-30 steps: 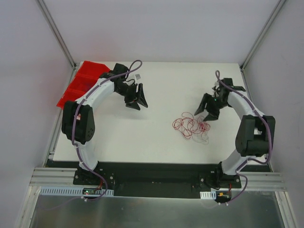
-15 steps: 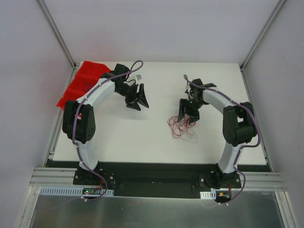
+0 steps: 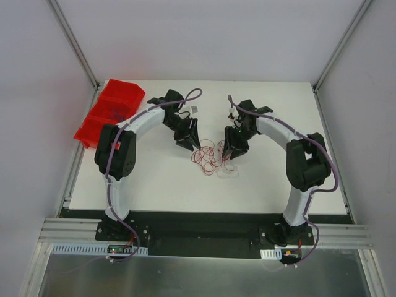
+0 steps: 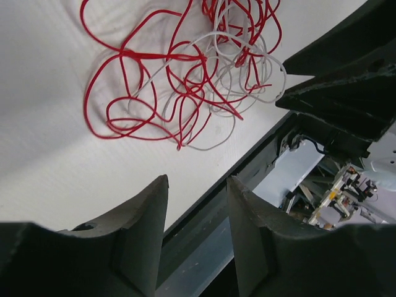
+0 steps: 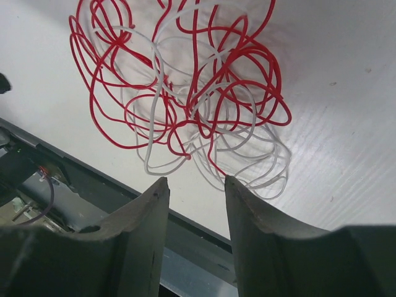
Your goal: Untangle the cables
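The cables [image 3: 212,160] are a loose tangle of thin red and pale white wires lying mid-table. My left gripper [image 3: 188,141] is just to their upper left, and my right gripper [image 3: 231,149] is just to their upper right. In the left wrist view the tangle [image 4: 179,80] lies beyond my open, empty left gripper [image 4: 197,180], with the right gripper's black body [image 4: 346,86] at the right. In the right wrist view the tangle [image 5: 185,93] lies just ahead of my open right gripper [image 5: 196,180]. A red strand ends close to its right fingertip [image 5: 232,185].
Red bins [image 3: 108,111] stand at the table's far left edge. The table's dark front rail [image 3: 204,219] runs along the near side. Grey walls and metal frame posts enclose the table.
Both arms have swung inward toward the table's middle. The tangle has shifted left along with the right gripper. The left gripper now sits close to it.
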